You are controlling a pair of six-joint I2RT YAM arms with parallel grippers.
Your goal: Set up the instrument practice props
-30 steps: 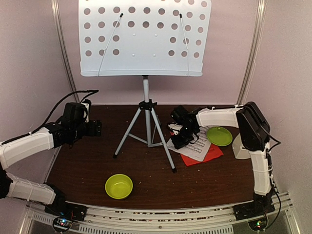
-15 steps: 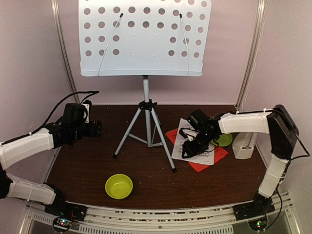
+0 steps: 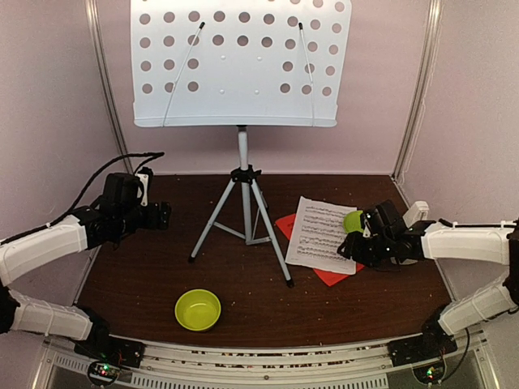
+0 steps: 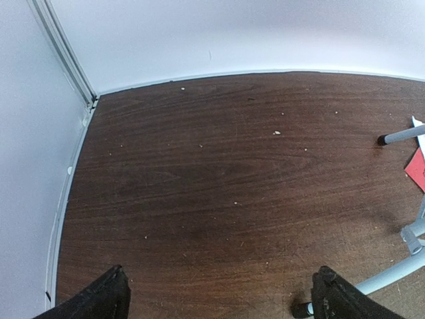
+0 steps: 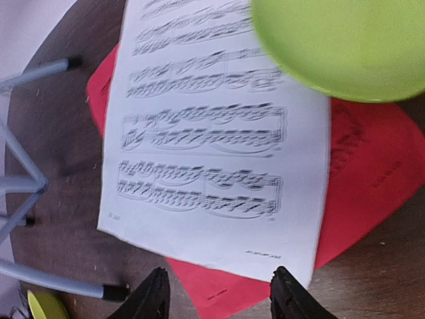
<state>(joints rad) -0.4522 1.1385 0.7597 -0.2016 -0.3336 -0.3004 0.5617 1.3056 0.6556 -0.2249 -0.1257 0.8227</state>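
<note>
Black right gripper [image 5: 219, 300] low over table, fingers partly apart, gripping nothing, just at near edge of white sheet-music page [image 5: 212, 133]. White page lies flat on red page [image 5: 372, 173]. Green plate [image 5: 339, 46] covers far corner of white page. Left gripper [image 4: 219, 300] wide, hanging over brown wood. Green bowl [image 3: 198, 309] by front edge, only green inside. Music stand [image 3: 242, 65] upright at middle, grey legs [image 3: 243, 227] spread beside pages. Brown table [image 3: 146, 275] speckled with crumbs, pale walls [image 3: 57, 97] around. Stand's top cut off. Pale corner [image 3: 418, 211] behind right arm, too hidden to name.
</note>
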